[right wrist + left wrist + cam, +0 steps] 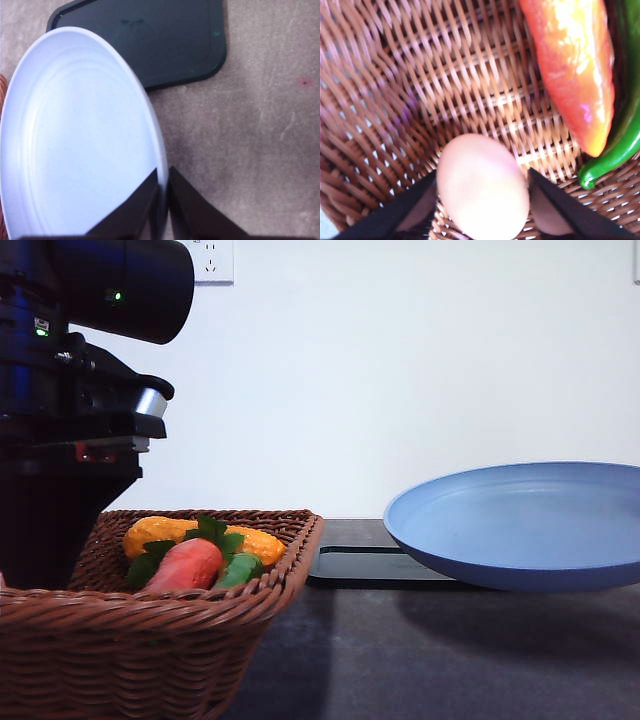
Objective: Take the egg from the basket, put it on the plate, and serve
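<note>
Left wrist view showed us our left gripper (482,200) with its dark fingers (395,215) on either side of the small smooth pinkish egg (482,187), which lay on the floor of the brown woven wicker basket (445,75) beside an orange-red pepper-like vegetable (575,65) and a green pepper (620,135). Our right gripper (164,200) was clamped on the rim of the wide round matte blue plate (80,140), held above the grey table (260,125) near a flat black tray (150,40).
</note>
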Controlling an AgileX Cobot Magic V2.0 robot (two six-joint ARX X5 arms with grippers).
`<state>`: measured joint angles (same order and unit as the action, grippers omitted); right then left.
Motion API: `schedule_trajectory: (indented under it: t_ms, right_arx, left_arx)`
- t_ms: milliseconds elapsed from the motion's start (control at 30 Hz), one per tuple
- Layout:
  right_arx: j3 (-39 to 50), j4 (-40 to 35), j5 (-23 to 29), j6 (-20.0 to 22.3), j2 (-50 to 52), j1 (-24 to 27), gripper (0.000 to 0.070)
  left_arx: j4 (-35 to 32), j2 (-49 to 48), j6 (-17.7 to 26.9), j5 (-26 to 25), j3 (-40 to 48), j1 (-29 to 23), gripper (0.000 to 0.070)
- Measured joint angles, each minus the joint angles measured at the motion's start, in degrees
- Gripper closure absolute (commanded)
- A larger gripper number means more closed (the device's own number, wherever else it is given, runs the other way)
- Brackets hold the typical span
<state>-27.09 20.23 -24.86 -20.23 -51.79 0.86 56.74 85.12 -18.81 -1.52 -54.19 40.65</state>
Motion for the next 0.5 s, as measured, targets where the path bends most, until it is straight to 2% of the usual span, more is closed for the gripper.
schedule_trajectory:
  t_ms: [67,300,500]
  right_arx:
    - [0.0,0.0,0.0,0.0,0.0,0.0,0.07]
    - [0.0,-0.3,0.0,0.0,0.0,0.0,0.07]
    - [0.0,-0.4,0.0,0.0,0.0,0.0,0.07]
  left_arx:
    - [0.2,0.0,0.0,0.0,0.0,0.1,0.0425]
    - [0.3,0.0,0.0,0.0,0.0,0.3,0.0532]
    - [0.3,0.0,0.0,0.0,0.0,0.4,0.055]
